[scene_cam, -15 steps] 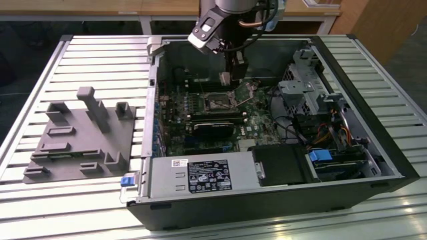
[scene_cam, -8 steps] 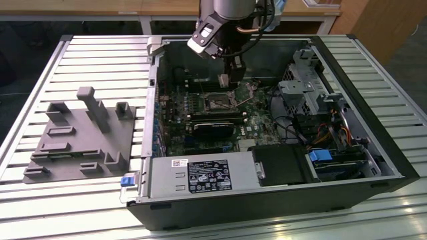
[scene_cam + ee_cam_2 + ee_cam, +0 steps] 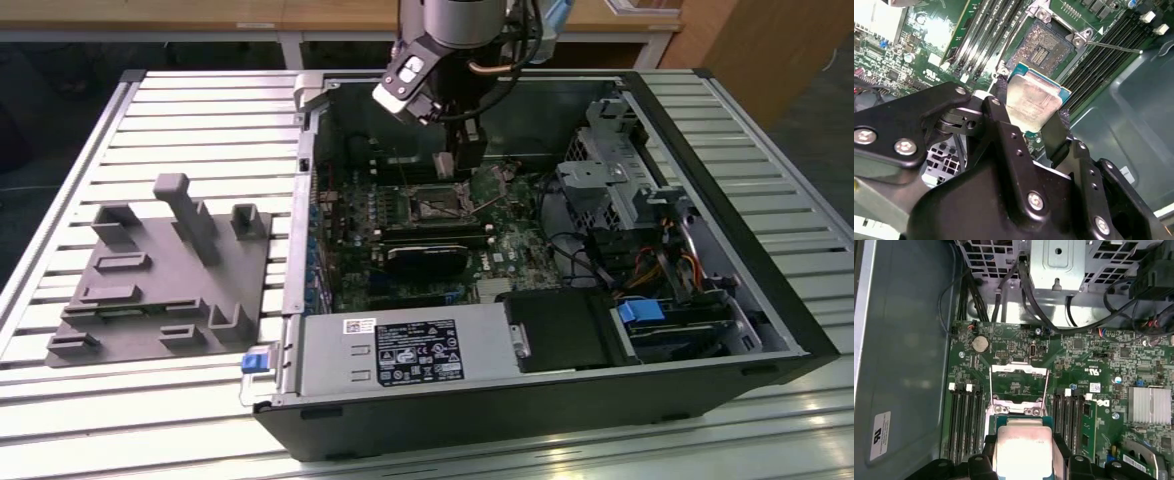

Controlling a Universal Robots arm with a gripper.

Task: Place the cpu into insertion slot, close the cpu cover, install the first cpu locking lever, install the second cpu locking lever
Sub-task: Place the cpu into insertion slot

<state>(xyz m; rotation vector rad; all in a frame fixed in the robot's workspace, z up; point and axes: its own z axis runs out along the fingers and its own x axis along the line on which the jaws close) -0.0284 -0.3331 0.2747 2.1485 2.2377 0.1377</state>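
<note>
Silvery cpu [image 3: 1031, 97], one, held by gripper [image 3: 1026, 121]; one insertion slot [image 3: 1043, 45].

Power supply label [image 3: 414, 352], case sticker [image 3: 880, 435] — print too small to read.

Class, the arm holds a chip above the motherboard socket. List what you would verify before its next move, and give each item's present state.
1. Pale silvery square cpu clamped in the black gripper: ok.
2. Dark square insertion slot empty: ok.
3. Silvery metal cpu cover frame standing open: ok.
4. Thin metal locking lever released, off the slot: ok.
5. Cpu orientation matches the slot: cannot tell.
</note>
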